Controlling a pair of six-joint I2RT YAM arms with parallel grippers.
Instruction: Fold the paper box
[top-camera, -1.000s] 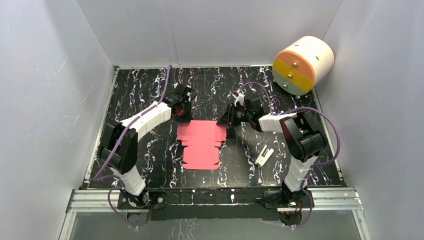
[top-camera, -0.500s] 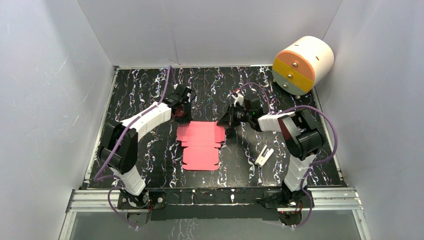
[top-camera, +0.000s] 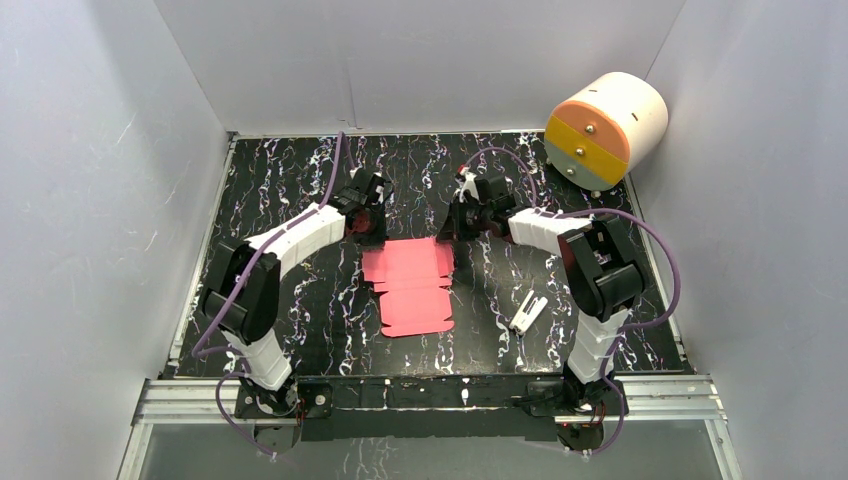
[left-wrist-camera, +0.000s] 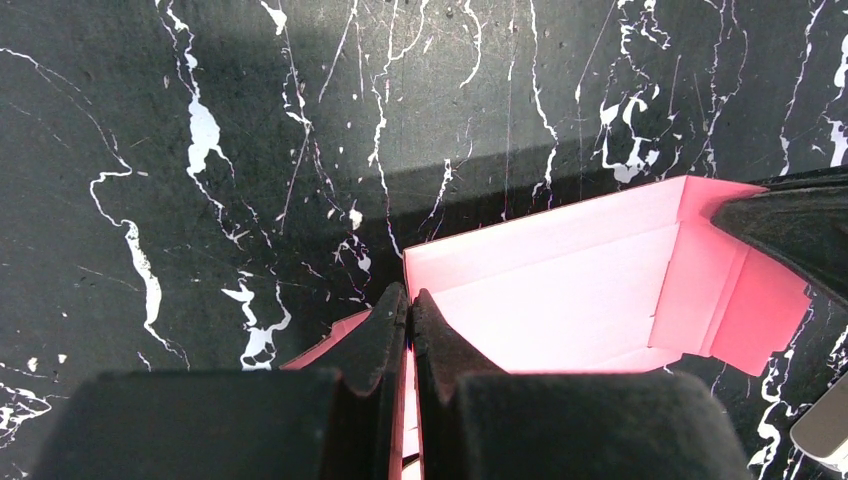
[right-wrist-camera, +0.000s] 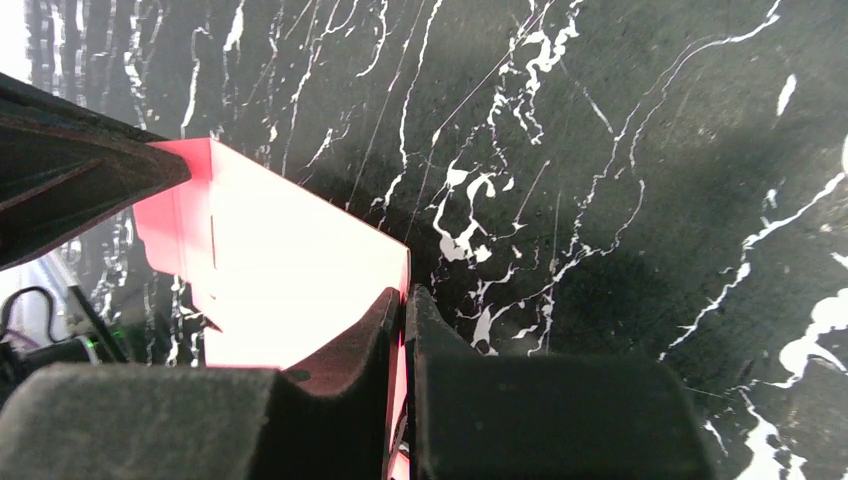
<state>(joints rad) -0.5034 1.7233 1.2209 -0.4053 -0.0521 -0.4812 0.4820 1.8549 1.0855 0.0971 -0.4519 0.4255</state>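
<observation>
Folding is judged barely begun: the box (top-camera: 410, 285) is seen as a notched sheet lying mostly flat at the middle of the table (top-camera: 300, 180), with only its far panel raised. That panel's left corner is pinched by the closed left gripper (left-wrist-camera: 410, 300), and its right corner by the closed right gripper (right-wrist-camera: 403, 300). No box shape is formed yet; the other panels and flaps are left to be creased and tucked. The table is black with white veining and enclosed by plain pale walls (top-camera: 100, 200). A white clip (top-camera: 527, 313) lies right of the box, and a white-and-orange cylinder (top-camera: 605, 130) sits in the far right corner.
</observation>
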